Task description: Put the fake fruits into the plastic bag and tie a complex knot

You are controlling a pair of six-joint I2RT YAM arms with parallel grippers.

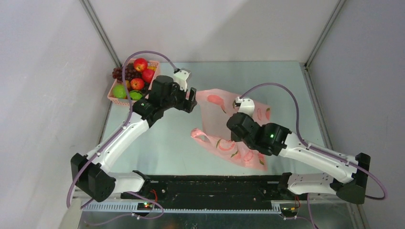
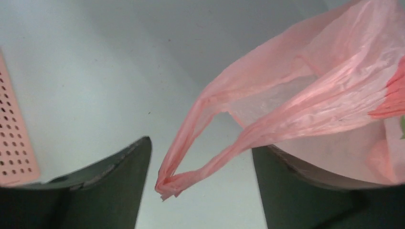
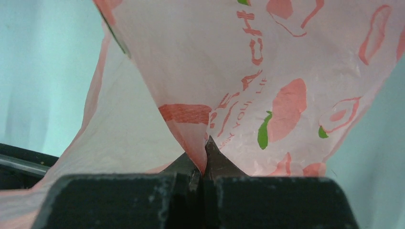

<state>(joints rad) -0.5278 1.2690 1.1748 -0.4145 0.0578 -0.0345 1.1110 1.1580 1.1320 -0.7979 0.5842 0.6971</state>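
Note:
The pink plastic bag (image 1: 217, 107) with peach prints is over the table's middle, partly lifted and wrinkled. My right gripper (image 3: 205, 148) is shut on a pinched fold of the plastic bag (image 3: 200, 67). My left gripper (image 1: 191, 98) stands open at the bag's left edge; a twisted loop handle (image 2: 191, 179) hangs loose between its dark fingers (image 2: 122, 186), touching neither. The fake fruits (image 1: 137, 76), red and green apples with dark grapes, sit in a pink lattice basket (image 1: 114, 98) at the far left.
The basket's perforated wall (image 2: 12, 143) shows at the left of the left wrist view. A black rail (image 1: 205, 186) runs along the near edge between the arm bases. Purple cables loop above both arms.

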